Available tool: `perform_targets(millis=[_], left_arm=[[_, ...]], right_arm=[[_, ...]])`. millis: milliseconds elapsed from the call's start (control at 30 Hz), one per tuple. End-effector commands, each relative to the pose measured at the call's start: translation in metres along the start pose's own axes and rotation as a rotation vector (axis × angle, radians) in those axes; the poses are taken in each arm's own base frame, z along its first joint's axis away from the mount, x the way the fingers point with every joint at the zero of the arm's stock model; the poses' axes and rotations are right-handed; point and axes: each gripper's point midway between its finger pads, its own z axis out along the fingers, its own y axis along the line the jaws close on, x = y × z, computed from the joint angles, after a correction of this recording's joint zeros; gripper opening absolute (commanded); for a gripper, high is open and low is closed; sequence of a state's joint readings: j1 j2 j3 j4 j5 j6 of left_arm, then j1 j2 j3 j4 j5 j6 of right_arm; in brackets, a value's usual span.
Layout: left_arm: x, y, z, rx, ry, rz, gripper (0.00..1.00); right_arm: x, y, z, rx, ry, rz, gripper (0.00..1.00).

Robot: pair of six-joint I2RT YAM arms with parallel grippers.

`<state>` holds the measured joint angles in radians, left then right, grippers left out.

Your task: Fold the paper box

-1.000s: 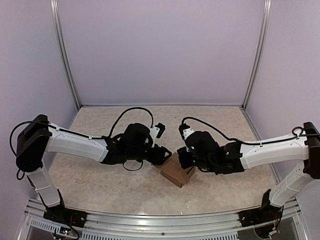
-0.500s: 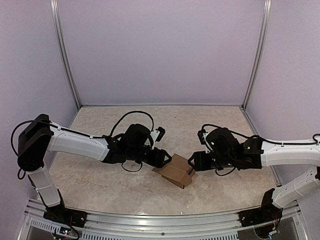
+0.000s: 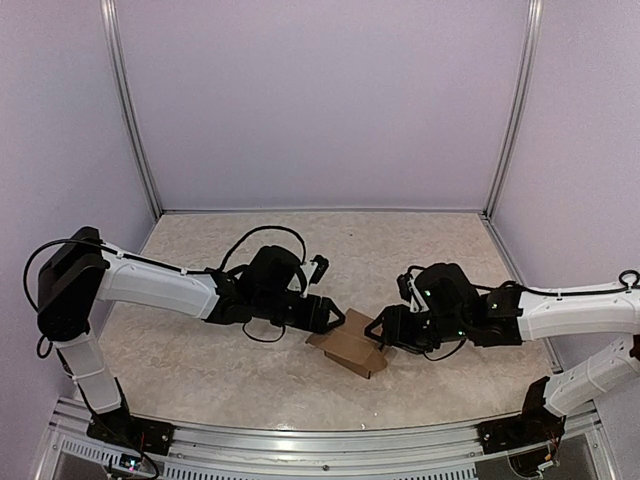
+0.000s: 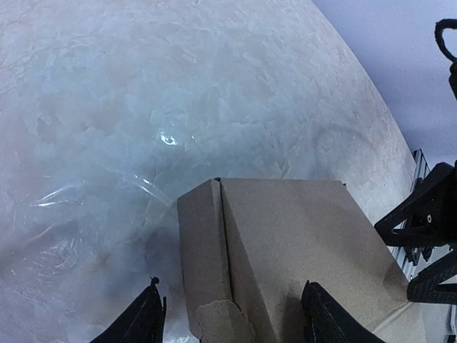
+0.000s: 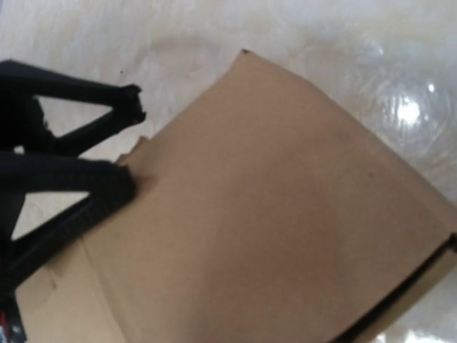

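The paper box [image 3: 350, 349] is a brown cardboard piece, partly folded, lying on the table between the two arms. In the left wrist view the paper box [image 4: 300, 236] shows a flat top, a crease and a torn rounded tab. My left gripper [image 3: 328, 316] is open at its left end. One of its fingers [image 4: 146, 321] stands clear of the side wall and the other lies over the top face. My right gripper [image 3: 378, 332] is at the box's right corner, fingers spread. The paper box [image 5: 264, 214] fills the right wrist view and hides that gripper's own fingers.
The table top [image 3: 200, 350] is pale and marbled. Lilac walls with metal posts [image 3: 135, 130] close in the back and sides. An aluminium rail [image 3: 320, 450] runs along the near edge by the arm bases.
My right gripper has let go, drawn back to the right off the box, opened, then edged back to the right corner. The left gripper has hardly moved.
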<state>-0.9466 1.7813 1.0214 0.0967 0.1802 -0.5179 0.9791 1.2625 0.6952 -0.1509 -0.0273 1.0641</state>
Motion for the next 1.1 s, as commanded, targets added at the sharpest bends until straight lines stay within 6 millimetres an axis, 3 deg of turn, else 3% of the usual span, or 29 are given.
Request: perform_targets(millis=[0, 200, 533, 900, 1067], left_arm=[[0.020, 0.006, 0.006, 0.013, 0.054, -0.047, 0.64], [0.022, -0.001, 0.006, 0.033, 0.057, -0.046, 0.62], [0.026, -0.017, 0.008, 0.081, 0.071, -0.050, 0.49], [0.023, -0.033, 0.002, 0.140, 0.072, -0.067, 0.40], [0.024, -0.036, 0.003, 0.151, 0.076, -0.070, 0.30]], right_arm=[[0.002, -0.004, 0.009, -0.032, 0.002, 0.122, 0.58], [0.004, -0.006, 0.018, -0.057, 0.001, 0.173, 0.56], [0.006, -0.012, 0.031, -0.064, -0.004, 0.202, 0.31], [0.006, -0.011, 0.039, -0.086, -0.001, 0.208, 0.20], [0.006, -0.011, 0.042, -0.085, 0.000, 0.196, 0.14]])
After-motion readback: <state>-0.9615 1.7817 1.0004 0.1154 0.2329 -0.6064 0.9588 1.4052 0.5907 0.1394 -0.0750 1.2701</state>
